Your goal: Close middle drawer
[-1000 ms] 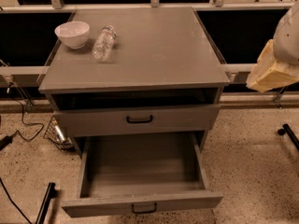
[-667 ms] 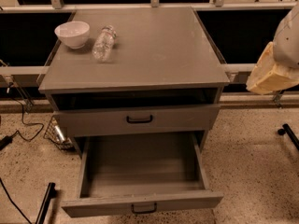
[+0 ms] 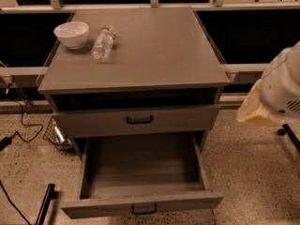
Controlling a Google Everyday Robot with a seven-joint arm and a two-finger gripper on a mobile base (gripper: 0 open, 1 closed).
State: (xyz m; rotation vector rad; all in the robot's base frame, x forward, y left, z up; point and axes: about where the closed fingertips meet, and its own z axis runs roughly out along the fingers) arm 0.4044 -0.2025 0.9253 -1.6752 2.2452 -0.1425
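Note:
The middle drawer (image 3: 140, 209) is pulled far out at the bottom of the grey cabinet (image 3: 136, 55). It has a slim front, a small dark loop handle (image 3: 144, 209) and a deep grey box with nothing in it. My gripper (image 3: 257, 110) shows as a blurred tan and white shape at the right edge, level with the cabinet's upper front. It is well to the right of the open drawer and apart from it.
Above the open drawer is a shut drawer with a wider black handle (image 3: 139, 120), and above that an open slot. A white bowl (image 3: 71, 33) and a lying plastic bottle (image 3: 103, 42) are on the cabinet top. Cables and a wire basket (image 3: 56, 135) lie on the floor at left.
The arm at the right edge has come down and slightly left. The cabinet, the drawers, the bowl and the bottle have not moved.

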